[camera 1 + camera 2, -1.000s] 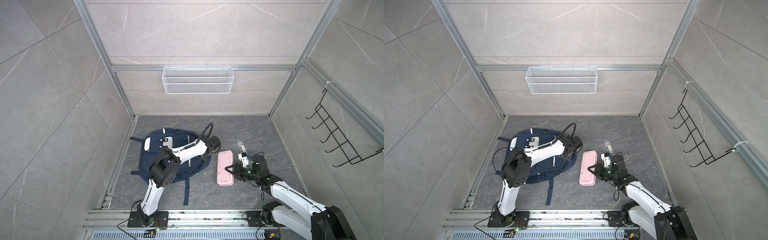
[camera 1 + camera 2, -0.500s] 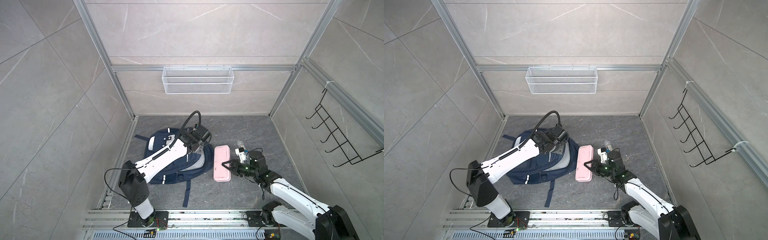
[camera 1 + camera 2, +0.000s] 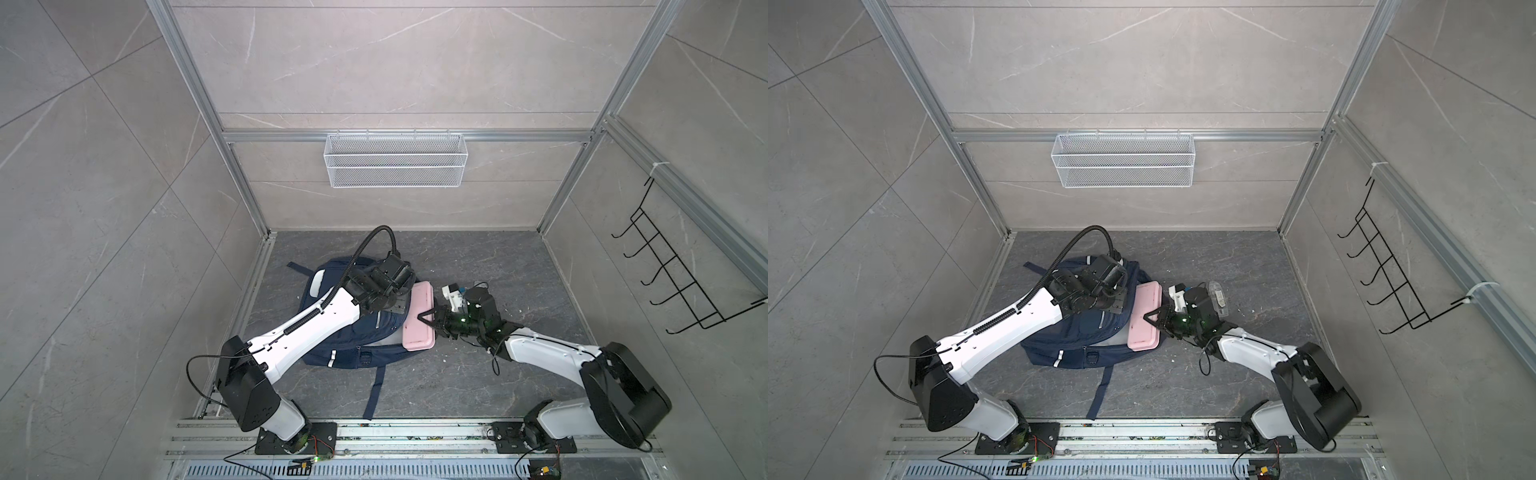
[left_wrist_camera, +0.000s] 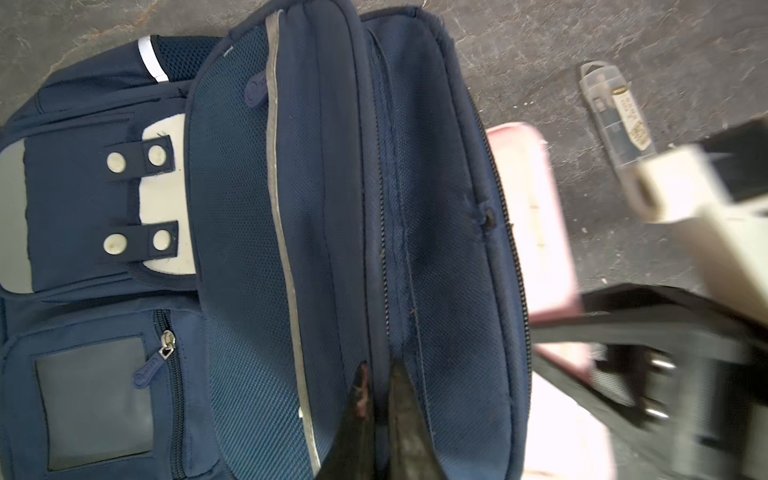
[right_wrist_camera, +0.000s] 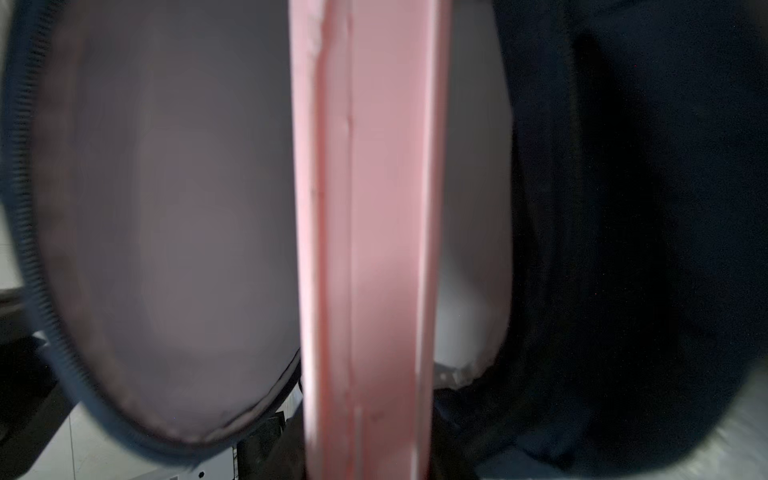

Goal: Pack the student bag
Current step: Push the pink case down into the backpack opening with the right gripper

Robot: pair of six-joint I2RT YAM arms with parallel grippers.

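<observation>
Bag point(image 3: 353, 349) lies on the worktop point(image 3: 478, 257), left of centre in both top views, with its mouth turned toward the right arm. Left fingers point(image 4: 399, 399) are closed on a fold of its navy fabric beside a zip, lifting the flap so the main pocket gapes. Right fingers point(image 3: 427, 318) grip a pink case point(image 3: 419, 337) by its long edge. The right wrist view shows the case edge-on, with grey lining point(image 5: 166, 208) beside it and zip teeth curving round. So the case sits at the mouth, partly in at most.

Step in hand, as I judge it: feeding the case into the main pocket. The next move calls for a level push deeper along the lining while the flap is held high. Release should come only once the case clears the zip line.

Edges to mind: the zip teeth and flap hem could catch a corner of the case, and the two wrists are near each other over the opening. A clear box point(image 3: 1217, 297) lies just beside the right wrist, on its far side. Open room lies toward the back wall and to the right. A strap point(image 3: 376, 390) trails toward the front rail.
</observation>
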